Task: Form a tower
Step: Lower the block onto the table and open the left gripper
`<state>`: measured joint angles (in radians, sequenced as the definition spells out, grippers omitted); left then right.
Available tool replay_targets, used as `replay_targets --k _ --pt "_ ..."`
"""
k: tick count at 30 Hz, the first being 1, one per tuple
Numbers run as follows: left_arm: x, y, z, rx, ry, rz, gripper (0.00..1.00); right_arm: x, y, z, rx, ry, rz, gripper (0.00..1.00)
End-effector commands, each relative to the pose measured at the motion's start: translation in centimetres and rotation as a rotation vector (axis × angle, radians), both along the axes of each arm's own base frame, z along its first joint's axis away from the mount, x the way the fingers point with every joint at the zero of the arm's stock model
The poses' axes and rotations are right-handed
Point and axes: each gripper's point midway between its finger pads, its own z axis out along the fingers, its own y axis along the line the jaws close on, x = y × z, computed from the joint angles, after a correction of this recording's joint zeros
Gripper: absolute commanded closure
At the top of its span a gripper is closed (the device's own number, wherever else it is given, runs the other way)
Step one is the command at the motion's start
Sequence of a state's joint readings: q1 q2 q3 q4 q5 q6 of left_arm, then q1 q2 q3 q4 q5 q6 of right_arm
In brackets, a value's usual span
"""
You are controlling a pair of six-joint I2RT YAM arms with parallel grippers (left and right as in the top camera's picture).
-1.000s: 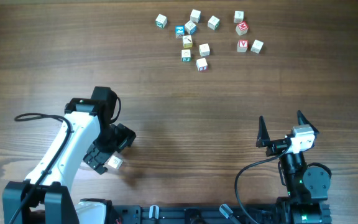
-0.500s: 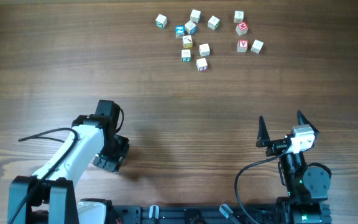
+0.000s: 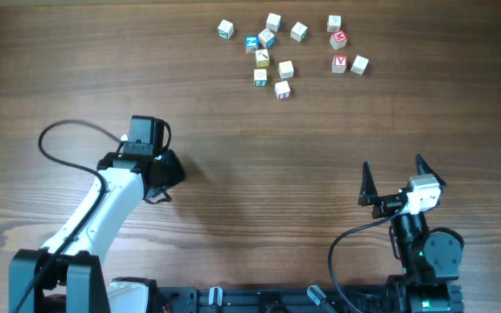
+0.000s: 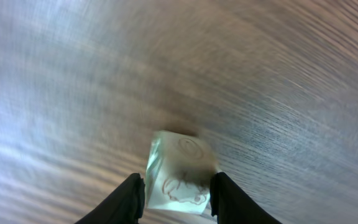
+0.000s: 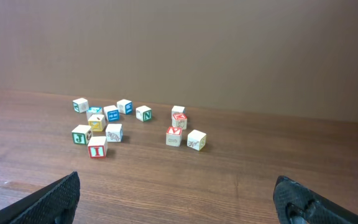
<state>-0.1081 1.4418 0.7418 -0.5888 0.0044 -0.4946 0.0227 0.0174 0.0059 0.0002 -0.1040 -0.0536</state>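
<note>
The left tool [image 4: 179,194] is clenched on a single cube [image 4: 180,169]: in the left wrist view its two dark fingers [image 4: 129,200] press against opposite sides of the whitish block, whose upper face carries a faint round line drawing and whose near face shows another sketchy print. A dark shadow lies on the wood just behind the cube, and the table around it is blurred, so I cannot tell whether the block touches the surface or hangs just above it. From overhead the left tool [image 3: 162,169] sits over the left half of the table [image 3: 259,156], near the front, and the arm hides the cube it carries. The other cubes [image 3: 285,69] lie scattered at the far side of the table, well apart from both arms; from above each one shows as a separate block, some touching or just beside a neighbour, and none is seen stacked, so no tower is formed yet. In the right wrist view the same cubes [image 5: 114,132] lie in a loose group in the middle distance, with red, teal, green and yellow prints. The right tool [image 3: 391,163] is at the front right with its jaws spread wide and released, and nothing sits between them; its wrist view shows the right tool [image 5: 176,178] as only two dark fingertips in the bottom corners.
</note>
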Motion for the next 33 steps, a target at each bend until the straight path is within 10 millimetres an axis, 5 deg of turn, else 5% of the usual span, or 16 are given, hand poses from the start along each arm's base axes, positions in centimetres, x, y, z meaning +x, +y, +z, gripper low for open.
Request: replay_targets --k 1,4,9,12,16,24,25,26,27,32,33 --pt "1.0 0.8 0.5 0.134 -0.04 -0.305 0.59 0.0 0.1 0.2 0.008 -0.01 0.005 0.0" --pt "1.0 0.8 0.5 0.189 -0.046 -0.484 0.49 0.0 0.1 0.2 0.008 -0.01 0.005 0.0" --pt "2.2 0.6 0.9 0.199 -0.094 -0.494 0.0 0.0 0.1 0.2 0.008 -0.01 0.005 0.0" --pt "2.6 0.6 1.1 0.201 -0.112 -0.492 0.0 0.0 0.1 0.2 0.008 -0.01 0.005 0.0" --pt "1.6 -2.1 0.9 0.047 -0.112 -0.542 0.0 0.0 0.1 0.2 0.008 -0.01 0.005 0.0" --pt "0.7 0.2 -2.4 0.099 0.029 -0.425 0.0 0.0 0.1 0.2 0.009 -0.01 0.005 0.0" --pt "0.5 0.7 -2.9 0.099 0.05 -0.394 0.02 0.0 0.1 0.2 0.008 -0.01 0.005 0.0" --pt "0.2 1.2 -3.6 0.086 0.08 -0.344 0.21 0.0 0.1 0.2 0.008 -0.01 0.005 0.0" --pt "0.1 1.4 -3.8 0.084 0.086 -0.335 0.29 0.0 0.1 0.2 0.008 -0.01 0.005 0.0" --pt "1.4 1.9 -3.5 0.121 0.038 -0.331 0.6 0.0 0.1 0.2 0.008 -0.01 0.005 0.0" --pt "1.9 1.9 -3.4 0.13 0.016 -0.35 0.77 0.0 0.1 0.2 0.008 -0.01 0.005 0.0"
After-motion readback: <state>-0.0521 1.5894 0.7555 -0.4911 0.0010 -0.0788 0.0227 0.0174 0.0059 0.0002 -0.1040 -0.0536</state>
